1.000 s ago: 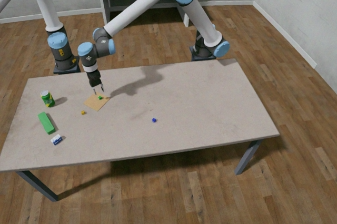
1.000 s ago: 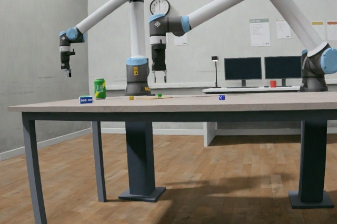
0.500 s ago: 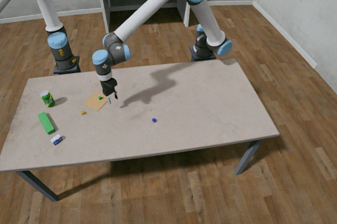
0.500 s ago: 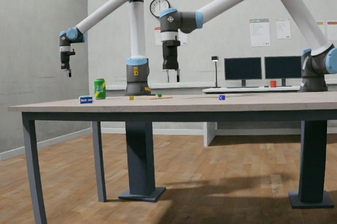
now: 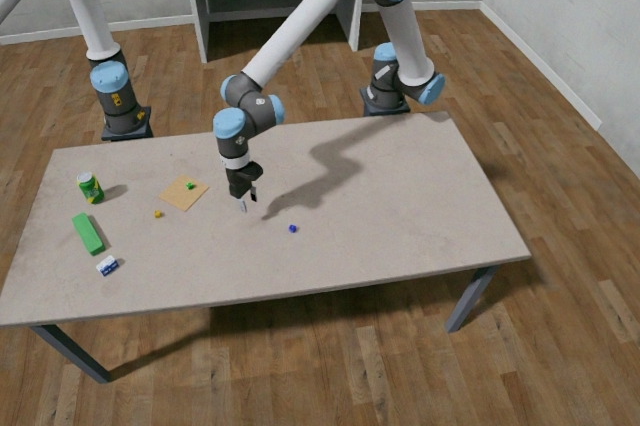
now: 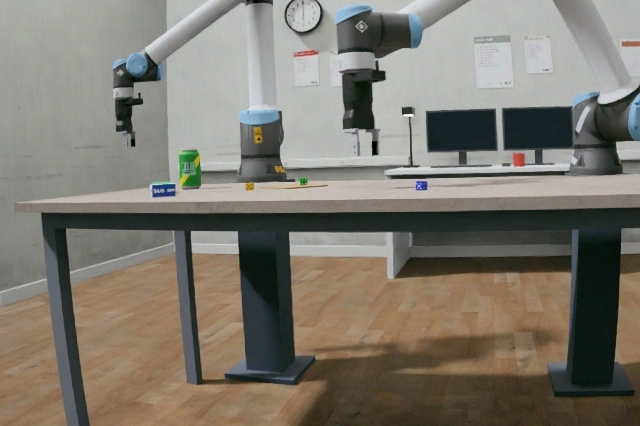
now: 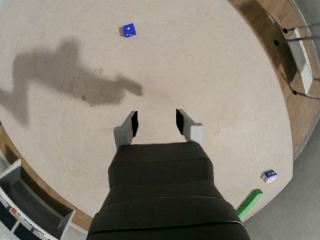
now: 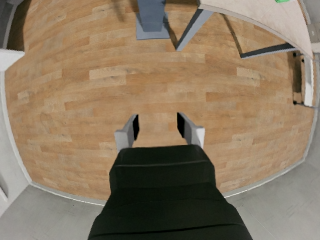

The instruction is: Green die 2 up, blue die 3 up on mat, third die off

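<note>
Your left gripper (image 5: 248,203) (image 6: 365,147) (image 7: 157,117) hangs wide open and unladen between mat (image 5: 173,195) and blue die (image 5: 292,228) (image 6: 421,185) (image 7: 129,30), probably to fetch it; green (image 5: 189,185) (image 6: 303,181) sits on the mat, its top unreadable; yellow (image 5: 157,214) (image 6: 249,186) lies off it, as required; your right (image 6: 129,141) (image 8: 158,125) waits aside, wide and empty
</note>
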Robot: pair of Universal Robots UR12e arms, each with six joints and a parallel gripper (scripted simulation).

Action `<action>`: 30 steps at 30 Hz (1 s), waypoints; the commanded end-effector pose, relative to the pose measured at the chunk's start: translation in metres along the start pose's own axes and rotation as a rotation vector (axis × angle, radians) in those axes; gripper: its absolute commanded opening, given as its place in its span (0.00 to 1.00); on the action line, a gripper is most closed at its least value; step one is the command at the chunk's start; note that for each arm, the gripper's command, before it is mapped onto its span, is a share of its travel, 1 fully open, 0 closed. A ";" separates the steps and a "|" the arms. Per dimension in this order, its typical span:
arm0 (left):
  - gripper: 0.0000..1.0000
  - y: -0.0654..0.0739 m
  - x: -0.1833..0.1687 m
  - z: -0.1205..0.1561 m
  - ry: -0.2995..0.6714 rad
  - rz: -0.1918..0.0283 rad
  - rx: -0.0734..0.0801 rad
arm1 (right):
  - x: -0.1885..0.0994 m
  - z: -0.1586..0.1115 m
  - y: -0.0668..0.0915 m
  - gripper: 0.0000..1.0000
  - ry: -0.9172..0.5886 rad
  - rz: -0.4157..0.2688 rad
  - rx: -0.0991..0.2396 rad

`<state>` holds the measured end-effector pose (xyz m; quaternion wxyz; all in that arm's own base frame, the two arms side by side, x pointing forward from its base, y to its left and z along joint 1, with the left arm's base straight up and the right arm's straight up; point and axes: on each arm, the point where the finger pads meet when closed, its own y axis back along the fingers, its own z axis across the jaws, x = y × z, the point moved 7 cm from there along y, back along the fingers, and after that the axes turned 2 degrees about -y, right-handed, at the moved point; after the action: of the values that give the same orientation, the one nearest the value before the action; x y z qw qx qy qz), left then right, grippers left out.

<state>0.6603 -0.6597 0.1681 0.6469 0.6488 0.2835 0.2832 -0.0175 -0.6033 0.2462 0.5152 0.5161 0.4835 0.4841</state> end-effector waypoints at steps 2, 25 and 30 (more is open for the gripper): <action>1.00 0.001 0.032 -0.007 0.041 -0.001 -0.003 | -0.001 0.000 0.001 1.00 0.000 -0.002 0.000; 0.70 -0.001 0.144 -0.048 0.195 -0.001 -0.003 | -0.001 0.000 0.001 1.00 0.000 -0.002 0.000; 0.70 -0.001 0.144 -0.048 0.195 -0.001 -0.003 | -0.001 0.000 0.001 1.00 0.000 -0.002 0.000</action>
<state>0.7227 -0.5210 0.1660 0.6163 0.6179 0.3454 0.3450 -0.0175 -0.6033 0.2462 0.5152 0.5161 0.4835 0.4841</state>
